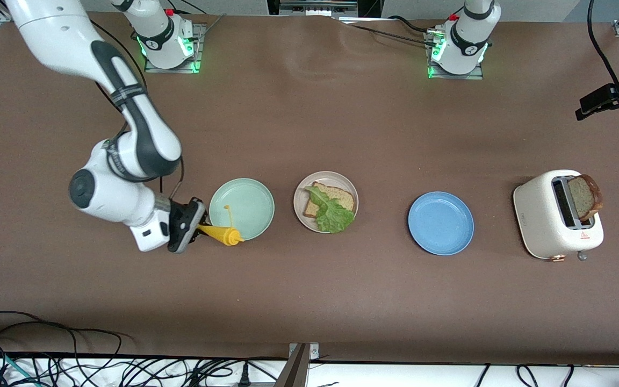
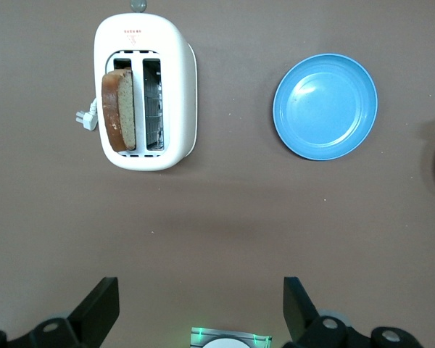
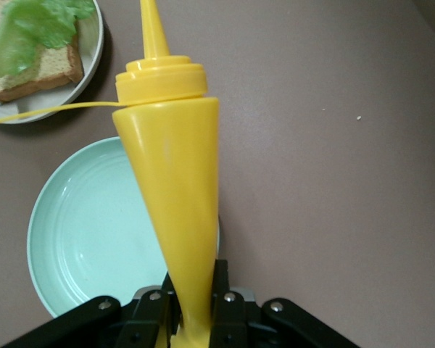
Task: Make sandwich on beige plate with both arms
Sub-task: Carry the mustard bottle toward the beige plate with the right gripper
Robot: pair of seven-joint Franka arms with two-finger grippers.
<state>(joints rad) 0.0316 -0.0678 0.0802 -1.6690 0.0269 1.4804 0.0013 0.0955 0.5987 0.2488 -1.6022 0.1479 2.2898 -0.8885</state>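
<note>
The table (image 1: 309,301) is a wide brown surface filling the front view, with three plates and a toaster in a row across its middle.

The toaster (image 1: 556,220) stands at the middle right of the frame, toward the left arm's end of the table. It is white with two slots; one slot holds an upright slice of brown bread (image 1: 585,196) that sticks out of the top, and the other slot shows only its wire guides.

The blue plate (image 1: 440,222) sits right of centre with nothing on it. The mint-green plate (image 1: 242,208) sits left of centre; it carries no food.

The beige plate (image 1: 325,201) lies at the centre of the frame, between the other two plates. On it lies one slice of tan bread (image 1: 342,196) with a ruffled green lettuce leaf (image 1: 332,212) on top, the leaf reaching to the rim nearest the front camera. The sandwich has no top slice.

The right gripper (image 1: 194,226), at the middle left of the frame, is closed narrowly on the base end of a yellow squeeze bottle (image 1: 222,234), held tilted over the mint-green plate's edge with its cap and nozzle pointing toward the beige plate.

The left gripper (image 2: 199,315) hangs high over the table near the toaster, fingers (image 2: 98,308) spread wide and holding nothing.
</note>
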